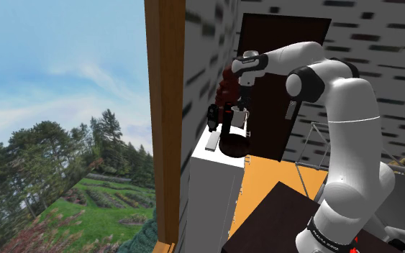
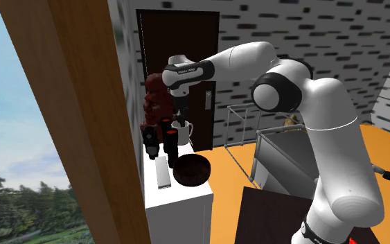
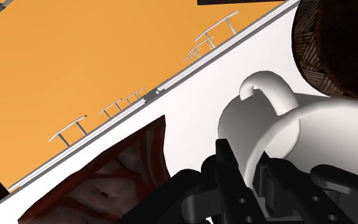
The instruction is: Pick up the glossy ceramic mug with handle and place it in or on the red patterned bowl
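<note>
A glossy white mug [image 3: 260, 127] with a loop handle [image 3: 268, 88] stands upright near the back of a white cabinet top [image 3: 190, 105]. My black gripper [image 3: 250, 177] comes down onto it and is shut on the mug's wall, one finger [image 3: 228, 167] on each side of it. From outside, the gripper [image 2: 181, 119] sits right over the mug [image 2: 185, 130], also seen as gripper [image 1: 245, 100] over mug [image 1: 239, 115]. I cannot tell whether the mug touches the top. The dark red bowl [image 2: 190, 170] [image 1: 234, 146] [image 3: 107, 188] lies a short way in front of the mug.
Two dark canisters [image 2: 150, 144] [image 2: 169, 136] stand beside the mug, and a brown-red figure [image 2: 155, 97] rises behind them. A flat grey strip [image 2: 163, 172] lies next to the bowl. A dark door [image 2: 207, 76], an orange floor [image 3: 75, 70] and a wire rack [image 2: 245, 135] lie beyond.
</note>
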Controlling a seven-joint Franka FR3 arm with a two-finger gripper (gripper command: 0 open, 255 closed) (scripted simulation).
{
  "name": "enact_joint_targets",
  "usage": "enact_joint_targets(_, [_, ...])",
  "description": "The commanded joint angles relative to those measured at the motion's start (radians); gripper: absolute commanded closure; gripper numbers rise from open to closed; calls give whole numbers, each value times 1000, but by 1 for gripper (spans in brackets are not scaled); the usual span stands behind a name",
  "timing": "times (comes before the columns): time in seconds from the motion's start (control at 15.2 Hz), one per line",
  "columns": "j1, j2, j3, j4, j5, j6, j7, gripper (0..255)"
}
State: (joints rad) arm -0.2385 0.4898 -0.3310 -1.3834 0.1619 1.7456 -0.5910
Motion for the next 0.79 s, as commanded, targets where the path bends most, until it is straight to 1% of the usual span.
enact_joint_targets(0.0, [-1, -4, -1, 26, -1, -26, 3, 255])
enact_joint_targets(0.53, [-11, -3, -3, 131, -3, -129, 8, 255])
enact_joint_targets(0.73, [48, -149, -7, -71, -42, -67, 43, 255])
